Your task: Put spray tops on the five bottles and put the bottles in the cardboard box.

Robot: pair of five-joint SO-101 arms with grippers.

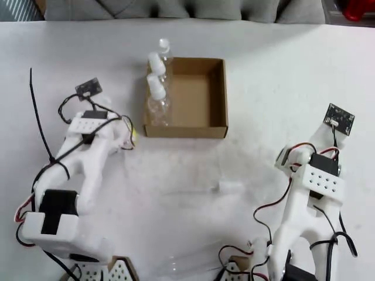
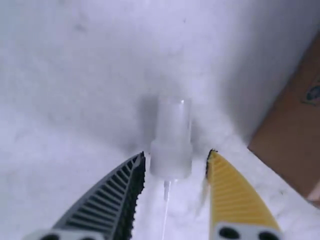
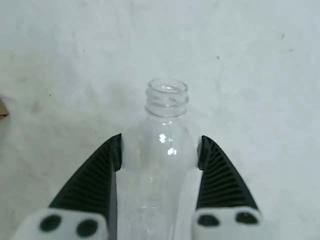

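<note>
Just beside the brown cardboard box (image 1: 184,132), the left gripper (image 2: 176,154) straddles the white plastic spray top (image 2: 171,130), unclenched; close squarely on its collar. The right gripper (image 3: 160,138) clamps the clear plastic bottle (image 3: 167,100).

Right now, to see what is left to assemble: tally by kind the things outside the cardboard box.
Bottles: 2, the open-necked bottle and the lying bottle.
Spray tops: 2, the box-side spray top and the mid-table spray top.
Total: 4.
</note>
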